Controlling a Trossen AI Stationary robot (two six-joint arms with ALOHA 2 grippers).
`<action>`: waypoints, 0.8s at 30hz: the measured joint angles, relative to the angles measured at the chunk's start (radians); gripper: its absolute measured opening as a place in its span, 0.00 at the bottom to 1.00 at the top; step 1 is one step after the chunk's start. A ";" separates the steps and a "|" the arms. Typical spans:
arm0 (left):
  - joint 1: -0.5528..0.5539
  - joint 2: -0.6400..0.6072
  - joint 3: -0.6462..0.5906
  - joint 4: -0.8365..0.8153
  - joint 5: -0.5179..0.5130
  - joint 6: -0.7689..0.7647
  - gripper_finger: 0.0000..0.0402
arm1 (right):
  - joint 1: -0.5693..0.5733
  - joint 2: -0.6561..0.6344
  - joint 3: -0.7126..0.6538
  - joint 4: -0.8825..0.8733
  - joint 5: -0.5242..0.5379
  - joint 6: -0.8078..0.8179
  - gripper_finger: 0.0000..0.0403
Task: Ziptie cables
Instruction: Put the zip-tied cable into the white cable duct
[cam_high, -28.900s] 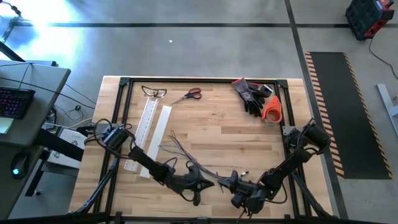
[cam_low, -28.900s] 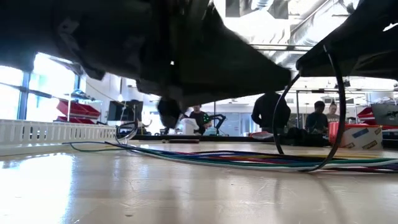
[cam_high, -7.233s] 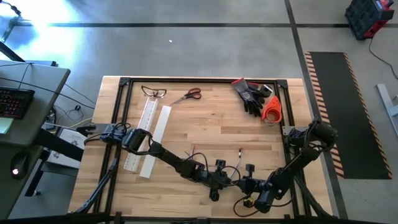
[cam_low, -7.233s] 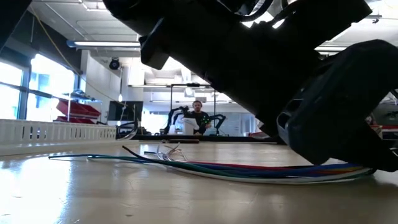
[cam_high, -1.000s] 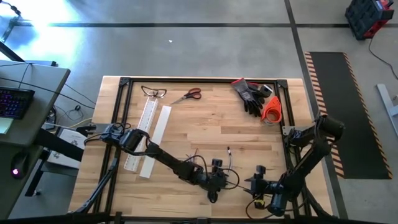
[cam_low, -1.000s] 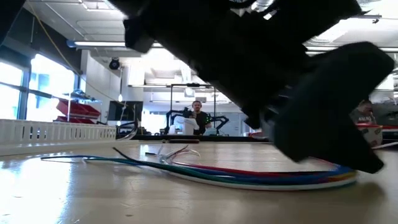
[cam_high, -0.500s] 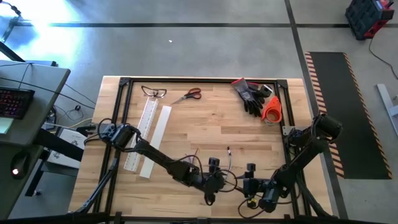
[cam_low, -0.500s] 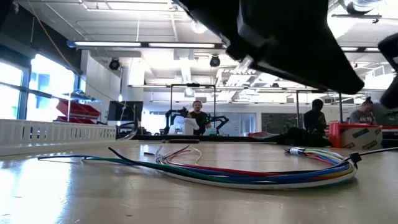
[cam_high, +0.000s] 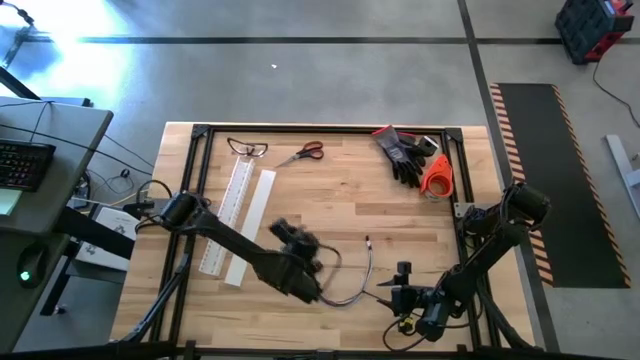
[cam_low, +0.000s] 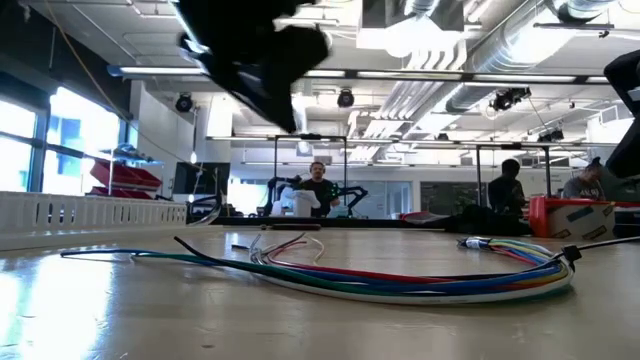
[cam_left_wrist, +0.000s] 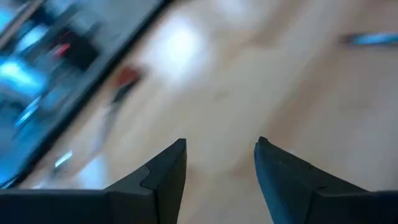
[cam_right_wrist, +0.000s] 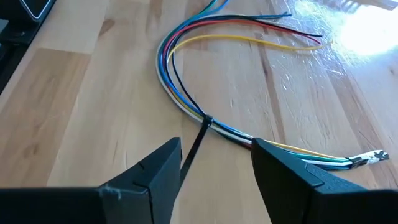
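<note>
While the white slotted channel (cam_high: 240, 195) is lying at the left side of the wooden table (cam_high: 330, 190), well clear of the work, the left gripper (cam_left_wrist: 217, 163) is hanging above the boards with its fingers spread and nothing between them, so it is holding nothing; judging by that, it is leaving the bundle alone. Just right of it, the cables (cam_right_wrist: 186, 81) are resting on the near middle of the table in one curved run, their coloured ends fanning out, and a black ziptie (cam_right_wrist: 198, 134) is sitting around them with its tail sticking out toward the right arm, which suggests the binding is already in place. The right gripper (cam_right_wrist: 214, 163) is hovering beside that tie, fingers apart and empty, probably placed to reach the tail. Farther back on the table, safety glasses (cam_high: 248, 149), scissors (cam_high: 303, 152), black gloves (cam_high: 402, 153) and an orange tape roll (cam_high: 437, 175) are lying out of the way. In the low view the table is looking smooth and glossy, and people are sitting at benches in a bright workshop beyond it
</note>
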 joint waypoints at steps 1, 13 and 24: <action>0.003 -0.013 0.000 -0.092 -0.001 -0.085 0.42 | 0.000 0.000 0.000 0.000 0.000 0.000 0.44; 0.113 -0.405 -0.413 -0.163 0.193 -0.428 0.53 | 0.014 0.001 0.000 0.019 0.018 -0.004 0.44; 0.191 -0.737 -0.875 0.085 0.287 -0.543 0.59 | 0.025 0.001 0.000 0.037 0.048 -0.006 0.44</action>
